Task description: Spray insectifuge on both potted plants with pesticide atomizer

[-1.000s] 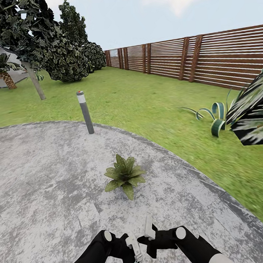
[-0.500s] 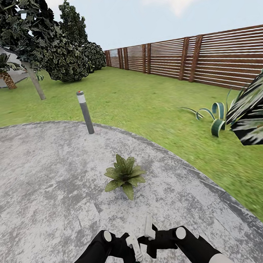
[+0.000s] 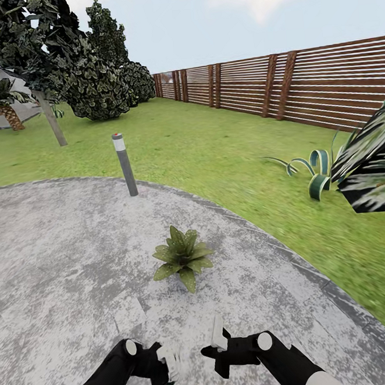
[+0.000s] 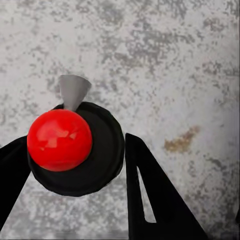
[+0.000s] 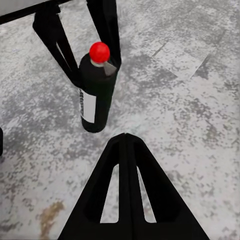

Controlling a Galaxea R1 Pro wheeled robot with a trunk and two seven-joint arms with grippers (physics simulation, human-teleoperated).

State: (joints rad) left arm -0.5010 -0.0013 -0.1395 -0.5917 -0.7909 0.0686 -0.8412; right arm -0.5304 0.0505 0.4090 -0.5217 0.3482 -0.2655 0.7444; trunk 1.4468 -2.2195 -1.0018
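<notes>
Left tool (image 3: pixel 171 366) closed around pesticide atomizer (image 5: pixel 96 92), bottle upright between its fingers, low over the paving (image 3: pixel 58 257). Right tool (image 3: pixel 216 341) beside it, holding nothing; how far open, can't tell. One potted plant (image 3: pixel 182 256) just ahead on the paving. Best move probably: aim the grey nozzle (image 4: pixel 73 90) at the leaves, keep grip firm, bottle upright, right tool clear.

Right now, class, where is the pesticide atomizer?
The pesticide atomizer is held upright above the grey paving, between the fingers of the left pincer, low in the head view, nearer than the potted plant.
</notes>
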